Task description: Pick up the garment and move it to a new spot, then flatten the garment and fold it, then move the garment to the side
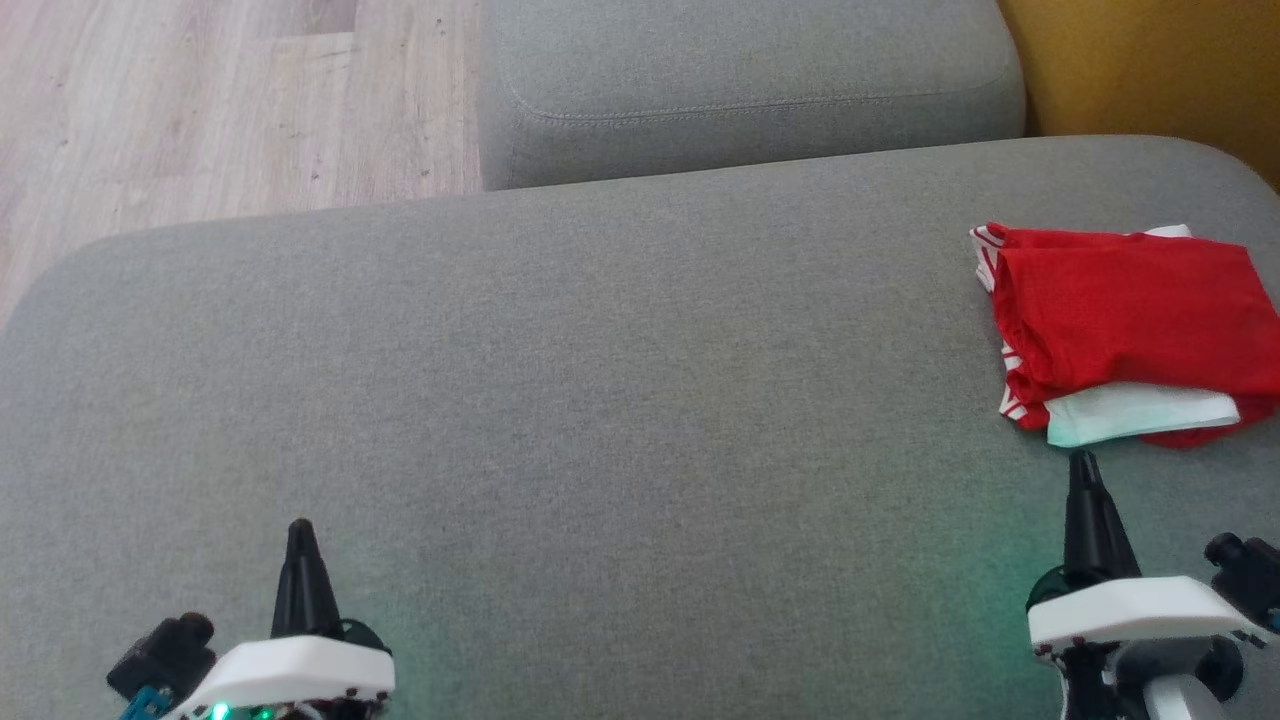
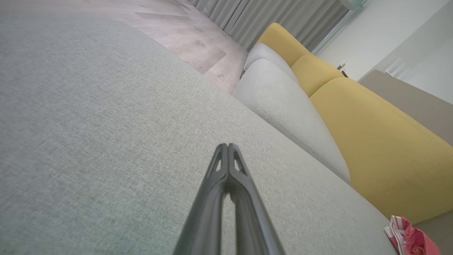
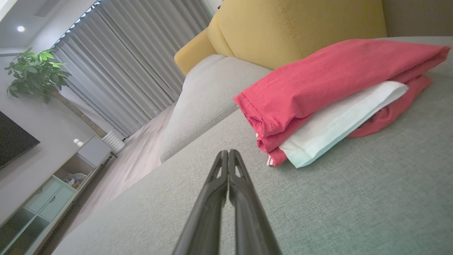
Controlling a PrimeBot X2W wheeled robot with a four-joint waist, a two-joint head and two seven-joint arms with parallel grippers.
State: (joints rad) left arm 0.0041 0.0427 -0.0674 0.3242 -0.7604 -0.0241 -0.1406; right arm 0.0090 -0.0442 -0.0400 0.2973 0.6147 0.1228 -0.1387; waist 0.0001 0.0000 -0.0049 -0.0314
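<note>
While the folded red jersey (image 1: pixel 1130 300) is lying on the right of the grey sofa cushion (image 1: pixel 600 400), the left end effector (image 1: pixel 300 530) and right end effector (image 1: pixel 1083 462) are hovering pinched together, empty, the nearby right tip possibly risking snagging and unfolding it.

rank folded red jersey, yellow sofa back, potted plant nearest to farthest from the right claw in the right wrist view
1. folded red jersey, just ahead, right
2. yellow sofa back, behind the jersey
3. potted plant, far left across room
</note>
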